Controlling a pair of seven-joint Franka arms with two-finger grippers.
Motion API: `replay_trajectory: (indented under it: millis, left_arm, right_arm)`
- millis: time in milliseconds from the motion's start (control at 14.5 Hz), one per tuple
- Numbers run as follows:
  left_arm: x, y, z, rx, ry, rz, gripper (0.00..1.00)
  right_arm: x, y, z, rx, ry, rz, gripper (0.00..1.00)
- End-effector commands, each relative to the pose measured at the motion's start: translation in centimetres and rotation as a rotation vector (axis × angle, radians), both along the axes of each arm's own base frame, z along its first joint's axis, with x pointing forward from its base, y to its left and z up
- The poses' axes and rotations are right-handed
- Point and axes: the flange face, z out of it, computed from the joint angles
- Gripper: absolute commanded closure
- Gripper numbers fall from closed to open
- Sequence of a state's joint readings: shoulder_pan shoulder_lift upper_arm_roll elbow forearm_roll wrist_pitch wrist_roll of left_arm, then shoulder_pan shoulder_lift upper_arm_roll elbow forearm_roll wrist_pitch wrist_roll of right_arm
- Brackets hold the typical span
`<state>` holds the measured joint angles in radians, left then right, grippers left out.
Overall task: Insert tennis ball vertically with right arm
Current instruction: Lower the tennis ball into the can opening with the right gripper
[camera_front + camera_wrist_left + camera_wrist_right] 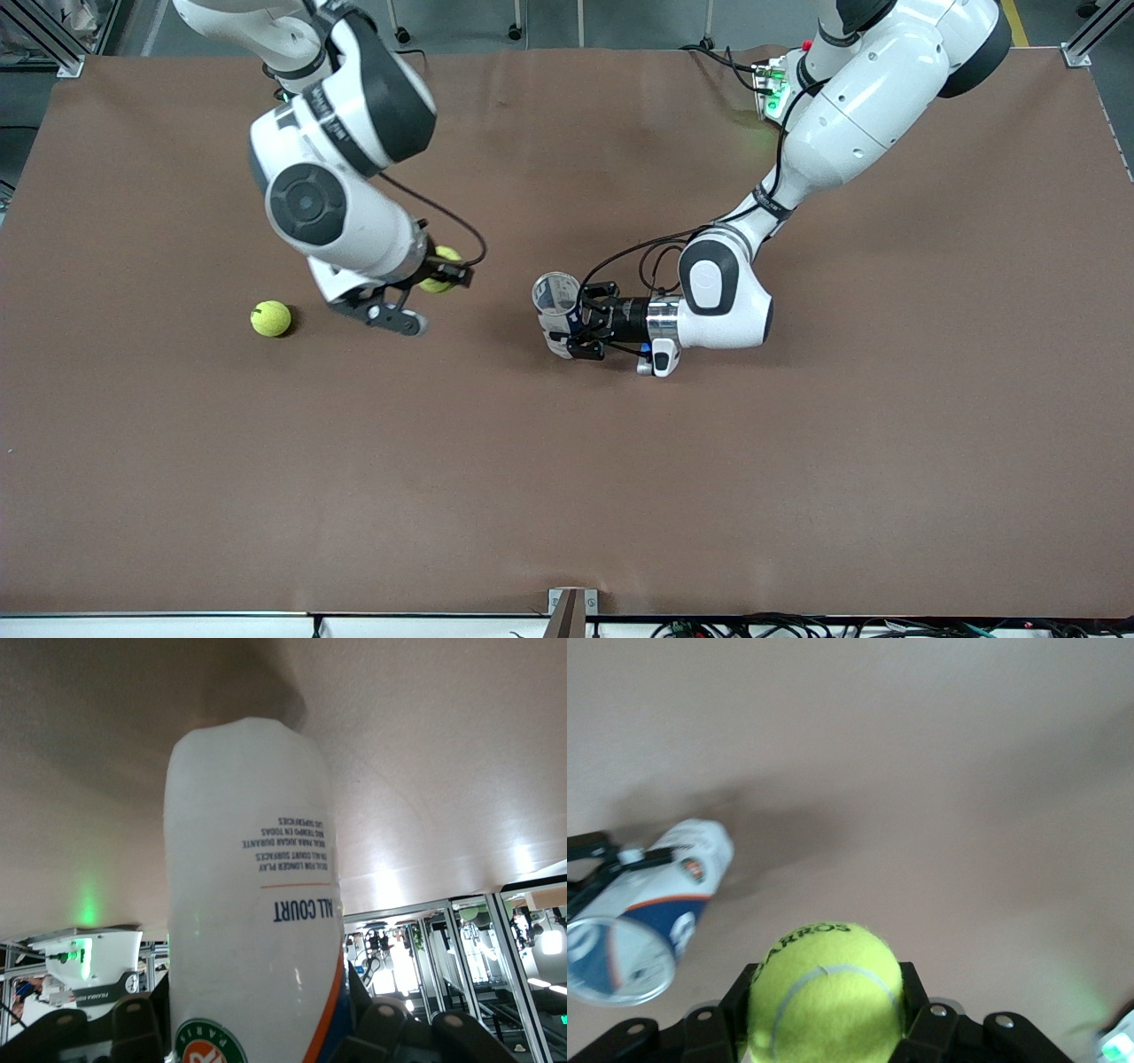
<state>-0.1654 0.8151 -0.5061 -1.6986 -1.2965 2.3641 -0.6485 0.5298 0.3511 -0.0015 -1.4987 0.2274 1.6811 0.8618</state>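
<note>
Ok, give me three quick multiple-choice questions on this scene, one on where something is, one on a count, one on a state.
1. Where is the loose tennis ball?
A. On the table, toward the right arm's end
B. Inside the can
C. In the left gripper

2. How many tennis balls show in the front view?
A. One
B. Two
C. Four

3. What is the left gripper doing?
A. Hanging open
B. Gripping a clear ball can
C. Pressing a ball

Answers: 1 A, it lies on the brown surface near the right arm. 2 B, one lies loose, the held ball sits in the right gripper. 3 B, its fingers clamp the can.
</note>
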Motion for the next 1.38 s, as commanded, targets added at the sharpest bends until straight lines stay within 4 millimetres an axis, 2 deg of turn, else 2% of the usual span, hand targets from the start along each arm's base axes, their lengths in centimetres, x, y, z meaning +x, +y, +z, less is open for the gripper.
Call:
replay_trajectory:
  millis: [0,275,413,689,1171,1309]
  left_arm:
    - [0.4,1.0,1.0,-0.033,0.017,0.011,0.31]
    - [0.5,1.1,1.0,-0.040,0.062,0.021,0.31]
    - [0.6,1.1,1.0,-0.037,0.090,0.036,0.31]
    - [0.5,1.0,0.9,-0.037,0.095,0.037,0.31]
    - [0.8,0.7,1.0,-0.039,0.095,0.039,0.31]
    - [0.8,0.7,1.0,-0.037,0.094,0.040,0.31]
  right_arm:
    - [-0.4,3.6,-0.1,0.015,0.002,-0.090,0.65]
    - [-0.7,9.8,-0.7,0.045,-0.067,-0.190,0.65]
    - [-1.0,12.0,-1.6,0.046,-0.072,-0.216,0.65]
    - [-0.6,12.7,-1.8,0.060,-0.089,-0.238,0.65]
    - [-0.2,13.5,-3.7,0.066,-0.101,-0.248,0.65]
    - [-0.1,13.5,-3.7,0.070,-0.105,-0.249,0.65]
